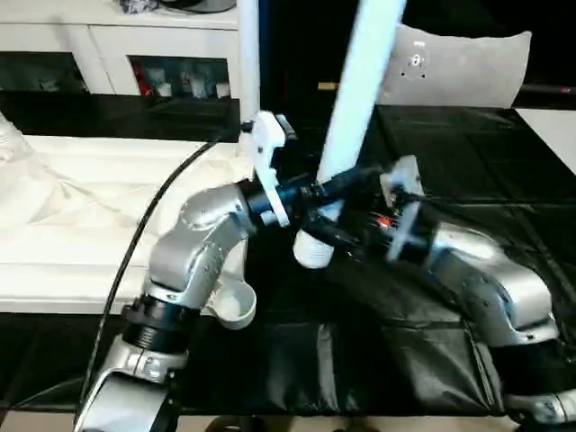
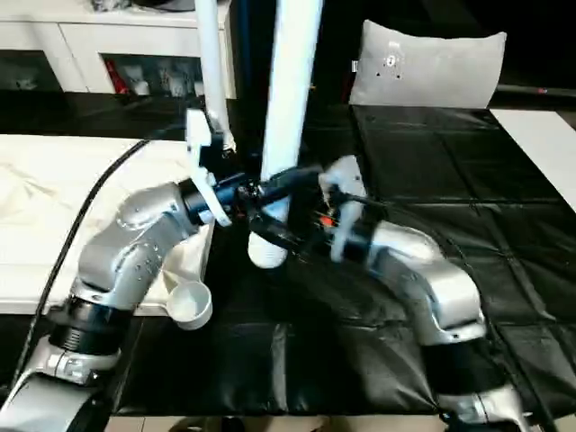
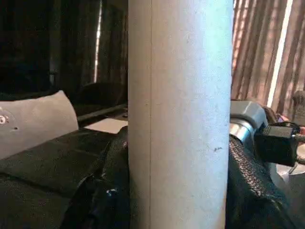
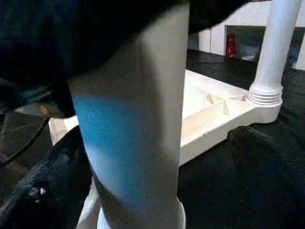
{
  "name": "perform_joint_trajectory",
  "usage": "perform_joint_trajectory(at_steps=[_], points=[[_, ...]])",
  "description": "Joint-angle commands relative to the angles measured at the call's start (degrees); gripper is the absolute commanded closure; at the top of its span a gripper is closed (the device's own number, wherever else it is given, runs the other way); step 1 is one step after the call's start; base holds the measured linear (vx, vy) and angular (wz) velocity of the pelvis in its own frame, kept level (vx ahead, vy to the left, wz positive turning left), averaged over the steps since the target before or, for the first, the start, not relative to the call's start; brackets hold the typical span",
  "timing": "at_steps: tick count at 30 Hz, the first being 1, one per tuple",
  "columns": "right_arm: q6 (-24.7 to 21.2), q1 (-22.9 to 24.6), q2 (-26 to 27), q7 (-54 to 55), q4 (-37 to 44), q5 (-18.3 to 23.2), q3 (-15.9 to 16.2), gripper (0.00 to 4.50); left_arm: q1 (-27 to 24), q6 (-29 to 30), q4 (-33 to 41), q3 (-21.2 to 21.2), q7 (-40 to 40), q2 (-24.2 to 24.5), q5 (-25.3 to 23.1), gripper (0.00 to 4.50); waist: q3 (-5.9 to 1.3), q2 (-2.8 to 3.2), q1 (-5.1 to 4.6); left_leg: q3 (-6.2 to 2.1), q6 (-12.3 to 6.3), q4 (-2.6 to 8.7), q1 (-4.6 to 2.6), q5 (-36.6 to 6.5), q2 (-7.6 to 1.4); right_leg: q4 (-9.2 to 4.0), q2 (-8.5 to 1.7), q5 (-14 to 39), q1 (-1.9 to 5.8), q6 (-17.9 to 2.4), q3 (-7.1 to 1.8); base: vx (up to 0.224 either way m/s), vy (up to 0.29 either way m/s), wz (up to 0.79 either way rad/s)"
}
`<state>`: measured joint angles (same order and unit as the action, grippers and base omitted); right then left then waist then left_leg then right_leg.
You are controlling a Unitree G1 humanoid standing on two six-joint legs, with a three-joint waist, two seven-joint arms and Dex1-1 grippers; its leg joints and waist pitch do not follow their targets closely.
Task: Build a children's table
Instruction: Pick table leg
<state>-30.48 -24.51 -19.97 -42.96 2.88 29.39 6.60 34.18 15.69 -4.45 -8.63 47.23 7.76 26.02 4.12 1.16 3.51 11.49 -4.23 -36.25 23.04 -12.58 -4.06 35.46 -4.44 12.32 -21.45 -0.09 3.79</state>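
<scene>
The white tabletop (image 1: 81,193) lies upside down on the left, ribbed side up. One white leg (image 1: 247,54) stands upright in its far right corner socket. The near right corner socket (image 1: 232,306) is open and unfilled. A second white leg (image 1: 360,99) leans slightly over the black cover, its lower end (image 2: 267,252) just right of the tabletop's edge. My left gripper (image 1: 326,187) is shut on this leg near its lower end. My right gripper (image 1: 326,236) is open around it just below, from the other side. Black fingers (image 3: 105,191) flank the leg (image 4: 138,143) in both wrist views.
The black-covered work surface (image 1: 450,153) stretches to the right and front. A pale grey cushion (image 1: 454,67) stands at the back, and white cabinets (image 1: 99,45) line the far left. A black cable (image 1: 148,225) hangs by my left forearm. A white panel (image 1: 553,130) lies at the far right.
</scene>
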Motion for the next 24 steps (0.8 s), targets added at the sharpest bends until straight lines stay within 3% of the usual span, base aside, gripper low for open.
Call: perform_joint_trajectory(at_steps=[1, 11, 20, 21, 22, 24], points=[[0.97, -0.59, 0.19, -0.23, -1.25, -1.26, 0.90, 0.28, -0.17, -1.12, 1.25, -1.10, -0.03, -0.47, -0.91, 2.62, -4.21, -0.82, -0.02, -4.71, 2.25, 5.47, -2.16, -6.03, -10.03, -2.44, -7.86, -2.47, 1.90, -17.30, -3.97, 0.000, 0.000, 0.00], [1.27, -0.17, 0.84, -0.14, -2.59, -3.01, 1.94, 1.28, -0.27, -1.73, 1.01, -1.55, 0.20, -1.54, -1.60, 2.62, -4.30, -0.57, 0.00, -4.72, 1.87, 5.35, -2.13, -6.01, -10.04, -2.35, -7.84, -3.85, 2.09, -17.68, -3.98, 0.000, 0.000, 0.00], [-0.48, 0.69, 0.84, -0.65, -2.32, -3.56, 3.49, 2.07, -0.30, -1.99, 0.62, -1.73, 0.13, -2.24, -2.07, 2.62, -4.26, -0.57, -0.04, -4.80, 2.68, 5.43, -2.17, -7.54, -10.08, -2.40, -7.81, -2.73, 2.11, -17.67, -4.05, 0.000, 0.000, 0.00], [-1.19, 0.69, 1.24, -0.13, -2.53, -3.42, 3.25, 2.07, -0.29, -1.99, 0.60, -1.69, 0.08, -2.31, -2.17, 2.62, -4.23, -0.55, -0.01, -4.78, 2.70, 5.40, -2.14, -7.62, -10.08, -2.46, -7.87, -2.51, 2.07, -17.64, -4.08, 0.000, 0.000, 0.00], [-1.80, 0.60, 1.66, 0.37, -2.81, -3.13, 2.86, 1.69, -0.29, -1.97, 0.59, -1.63, 0.08, -2.37, -2.23, 2.62, -4.22, -0.55, -0.06, -4.82, 2.65, 5.44, -2.15, -7.70, -10.09, -2.45, -7.81, -2.34, 2.05, -17.65, -4.10, 0.000, 0.000, 0.00], [-1.50, 0.41, 2.06, 0.53, -3.07, -3.24, 2.63, 1.65, -0.36, -1.93, 0.65, -1.48, 0.10, -2.38, -2.34, 2.62, -4.26, -0.68, -0.07, -4.82, 2.88, 5.44, -2.16, -7.75, -10.11, -2.47, -7.82, -1.94, 2.02, -17.56, -4.06, 0.000, 0.000, 0.00]])
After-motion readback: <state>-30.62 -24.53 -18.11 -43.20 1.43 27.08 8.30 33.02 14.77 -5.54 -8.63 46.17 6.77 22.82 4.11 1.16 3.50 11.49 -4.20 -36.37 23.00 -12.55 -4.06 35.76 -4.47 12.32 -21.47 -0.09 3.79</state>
